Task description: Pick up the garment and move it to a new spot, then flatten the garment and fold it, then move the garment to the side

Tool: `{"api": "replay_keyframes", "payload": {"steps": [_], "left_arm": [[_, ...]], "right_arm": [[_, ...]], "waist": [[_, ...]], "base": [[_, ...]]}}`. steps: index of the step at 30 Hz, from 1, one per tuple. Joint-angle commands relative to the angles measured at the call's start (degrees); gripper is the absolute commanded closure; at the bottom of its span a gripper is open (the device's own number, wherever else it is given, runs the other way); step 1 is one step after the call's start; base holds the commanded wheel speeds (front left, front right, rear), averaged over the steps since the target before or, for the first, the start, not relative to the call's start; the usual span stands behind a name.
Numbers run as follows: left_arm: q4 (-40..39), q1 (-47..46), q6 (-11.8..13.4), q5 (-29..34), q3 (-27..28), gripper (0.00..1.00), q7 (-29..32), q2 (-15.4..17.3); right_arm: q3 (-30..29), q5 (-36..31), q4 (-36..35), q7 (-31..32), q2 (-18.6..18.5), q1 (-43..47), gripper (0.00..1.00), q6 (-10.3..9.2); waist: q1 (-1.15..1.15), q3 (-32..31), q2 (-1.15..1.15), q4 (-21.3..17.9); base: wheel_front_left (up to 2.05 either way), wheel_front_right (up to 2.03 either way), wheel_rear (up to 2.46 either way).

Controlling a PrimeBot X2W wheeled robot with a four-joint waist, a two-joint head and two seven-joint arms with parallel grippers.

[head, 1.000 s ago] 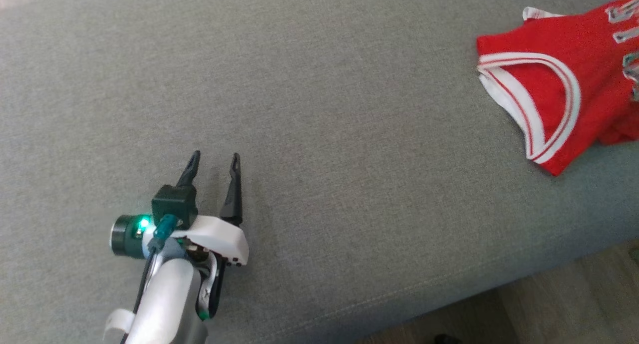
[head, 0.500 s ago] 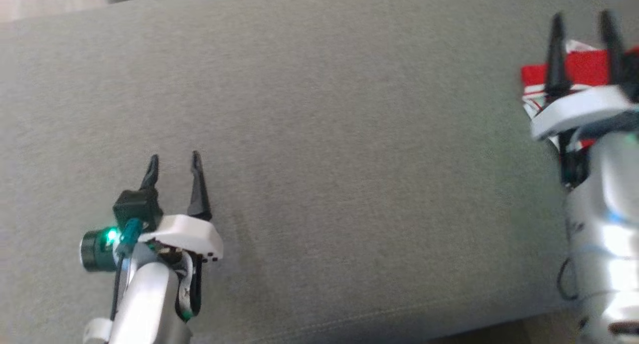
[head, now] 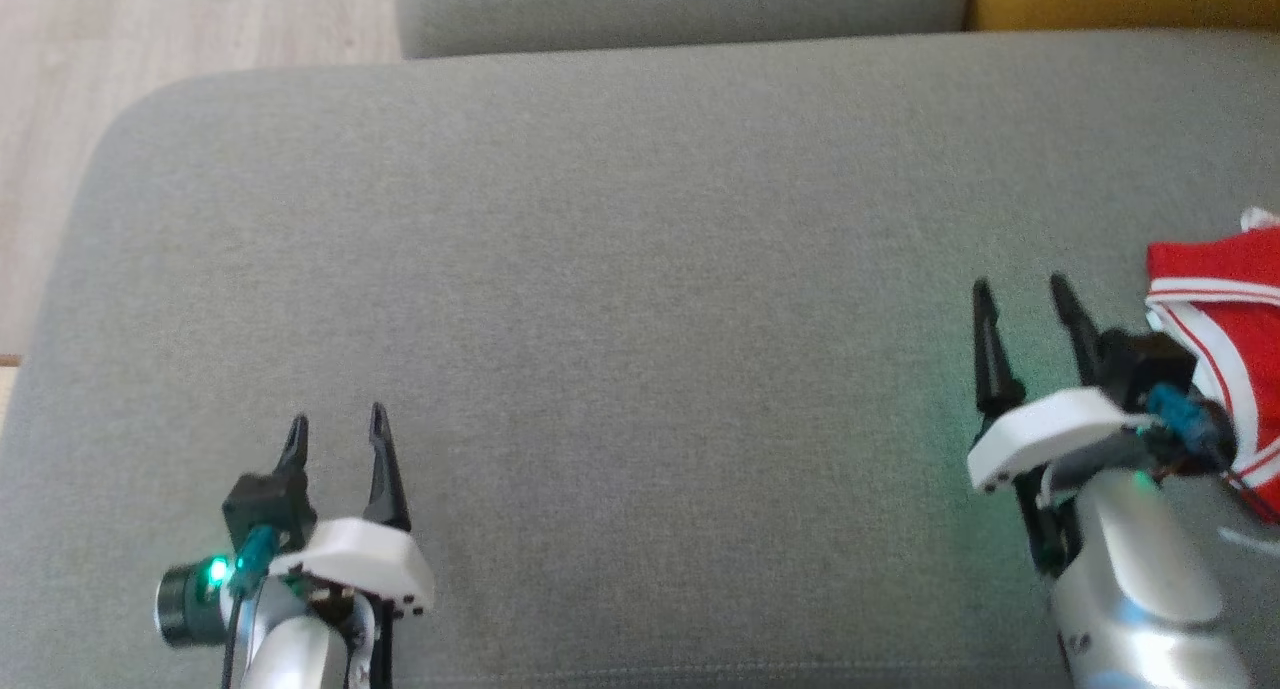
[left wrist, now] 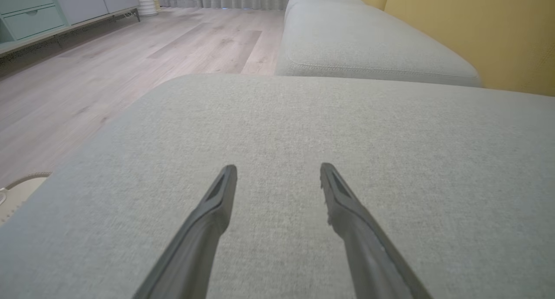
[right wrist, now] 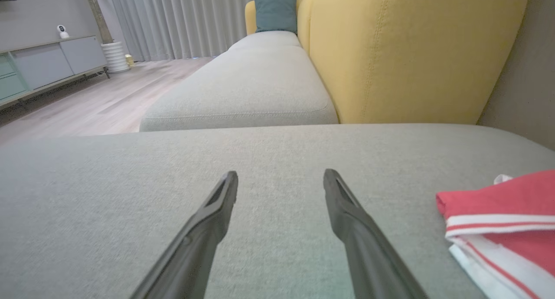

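Head looks down; 2 wrist cameras skim the cushion [head: 640, 269].

The grey woven-fabric sofa seat [head: 640, 269] has a rounded far-left corner. One item lies directly on it: a red garment [head: 1250, 349] with white striped trim, bunched at the right side.
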Motion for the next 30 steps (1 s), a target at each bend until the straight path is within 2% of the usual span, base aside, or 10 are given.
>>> {"api": "replay_keyframes", "payload": {"steps": [1,6,12,13,18,30], "left_arm": [[-1.3,-0.8,0.4,0.1,2.5,0.00,-0.7,0.6],[-2.3,0.8,0.1,0.6,3.5,0.00,-0.7,0.6],[-3.8,1.6,-1.8,-1.9,4.3,0.00,-0.7,0.6],[-1.8,2.7,-2.1,-2.0,2.0,1.00,0.0,0.0],[1.6,3.9,-2.2,-2.8,1.7,1.00,0.4,-0.5],[0.6,3.5,-3.7,-10.7,3.0,1.00,2.4,-0.4]], "right_arm": [[2.0,0.8,-1.4,-0.6,0.6,-0.2,0.00,-0.05],[4.0,3.1,-1.9,-0.6,0.6,1.9,0.00,-0.05],[5.1,4.1,-3.0,-0.6,0.6,2.3,0.00,-0.05],[3.8,3.9,-1.1,0.0,0.2,3.7,1.00,0.00],[3.6,4.6,1.9,0.4,0.5,5.8,1.00,0.00],[2.9,13.0,-0.7,2.5,0.5,6.9,1.00,-0.01]], "waist": [[0.00,-1.4,0.00,1.1],[0.00,-2.7,0.00,1.5],[0.00,-2.7,0.00,1.4],[0.00,-2.8,0.00,1.4],[0.00,-2.8,0.00,1.4],[0.00,-3.1,0.00,1.4]], "base": [[0.00,0.00,0.00],[0.00,0.00,0.00],[0.00,0.00,0.00],[0.00,0.00,0.00],[0.00,0.00,0.00],[0.00,0.00,0.00]]}}
